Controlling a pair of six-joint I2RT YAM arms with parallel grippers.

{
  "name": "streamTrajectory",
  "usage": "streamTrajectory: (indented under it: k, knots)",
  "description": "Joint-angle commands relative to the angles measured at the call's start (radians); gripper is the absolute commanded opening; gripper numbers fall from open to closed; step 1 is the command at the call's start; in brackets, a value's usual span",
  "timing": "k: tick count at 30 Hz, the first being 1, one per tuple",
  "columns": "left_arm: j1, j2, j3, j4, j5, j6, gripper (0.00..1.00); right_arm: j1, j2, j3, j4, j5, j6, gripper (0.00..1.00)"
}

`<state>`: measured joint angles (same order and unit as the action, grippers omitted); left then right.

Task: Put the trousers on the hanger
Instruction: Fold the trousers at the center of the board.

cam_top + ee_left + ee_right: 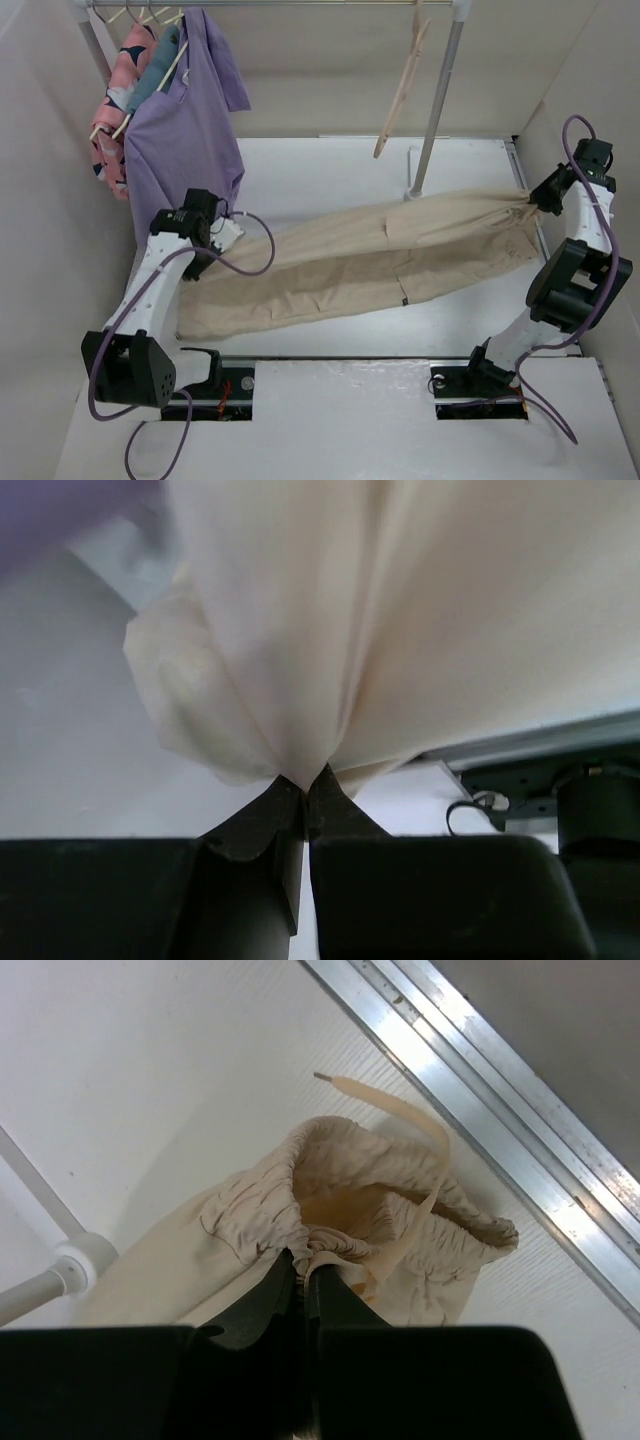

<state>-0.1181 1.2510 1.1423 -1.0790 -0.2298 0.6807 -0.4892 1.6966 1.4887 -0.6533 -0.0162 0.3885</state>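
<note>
- Beige cloth trousers [380, 255], seemingly soft, light and saggy, stretch across the white table [330, 170].
- Left gripper [305, 778] clenches a leg end; right gripper [303, 1260] clenches the gathered waistband, probably the firmest hold.

In the left wrist view the trousers [400, 620] run past the top and right edges, and a purple patch in one corner is too blurred to name. From above, the left tool [305, 780] is hidden under its own wrist. The purple shirt [185, 130] hangs to the right of the pink patterned garment [110, 110]. The hook of the hanger [403, 85] is too small to make out. The right tool [303, 1265] hides the rest of the trousers in its own view.
</note>
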Motion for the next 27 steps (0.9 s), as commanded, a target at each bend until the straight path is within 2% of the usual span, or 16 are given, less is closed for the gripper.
streamTrajectory:
  k: [1,7,10,14,15,18,19,21,24,25,27]
  knots:
    - [0.027,-0.061,-0.151,-0.052,-0.129,0.094,0.0,-0.017,-0.034,-0.027,0.038,0.055,-0.025,0.0]
    - [0.049,-0.052,-0.347,-0.013,-0.163,0.059,0.0,-0.017,-0.052,-0.139,0.06,0.065,-0.005,0.0]
    - [0.07,-0.041,-0.325,0.031,-0.192,0.037,0.0,-0.017,-0.04,-0.159,0.081,0.018,0.019,0.0]
    - [0.138,0.028,-0.033,0.044,-0.213,0.027,0.0,-0.017,-0.04,-0.096,0.081,-0.01,0.032,0.0]
    - [0.165,0.063,0.141,0.01,-0.201,0.026,0.0,-0.017,-0.049,-0.067,0.069,-0.01,0.032,0.0]
    - [0.185,0.088,0.389,-0.051,-0.164,0.01,0.0,-0.008,-0.049,0.018,0.034,0.004,0.032,0.0]
    - [0.186,0.088,0.405,-0.052,-0.164,0.01,0.0,-0.008,-0.06,0.027,0.034,0.004,0.032,0.0]
    - [0.186,0.055,0.367,-0.052,-0.181,0.029,0.0,-0.008,-0.06,0.012,0.034,-0.01,0.032,0.0]
    - [0.186,-0.019,0.132,-0.052,-0.249,0.077,0.0,-0.008,-0.083,-0.036,0.069,-0.019,0.032,0.0]
    - [0.186,-0.048,-0.003,-0.052,-0.265,0.086,0.0,-0.008,-0.083,-0.066,0.069,-0.019,0.032,0.0]
    - [0.186,-0.07,-0.12,-0.052,-0.29,0.111,0.0,-0.008,-0.083,-0.087,0.08,-0.019,0.032,0.0]
